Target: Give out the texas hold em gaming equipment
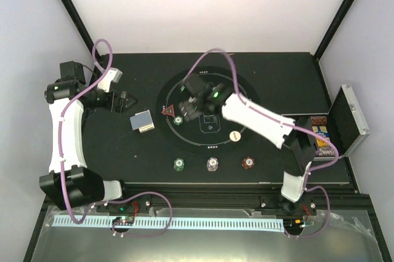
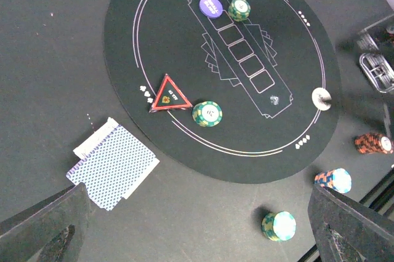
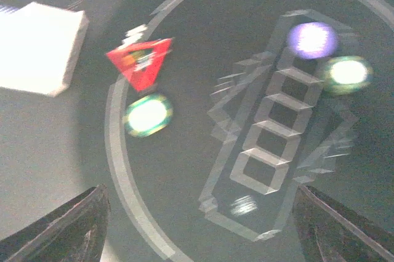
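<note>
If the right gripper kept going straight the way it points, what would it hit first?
Likely the round black mat, on a bare patch between the green chip and the printed row of boxes. The view is blurred, so depth is uncertain.

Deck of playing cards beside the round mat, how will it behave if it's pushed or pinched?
The deck of playing cards sits skewed, some cards poking out, so a push would probably smear it apart. It lies low and flat on the black table, so a pinch may catch only some cards. Single cards would likely flex.
</note>
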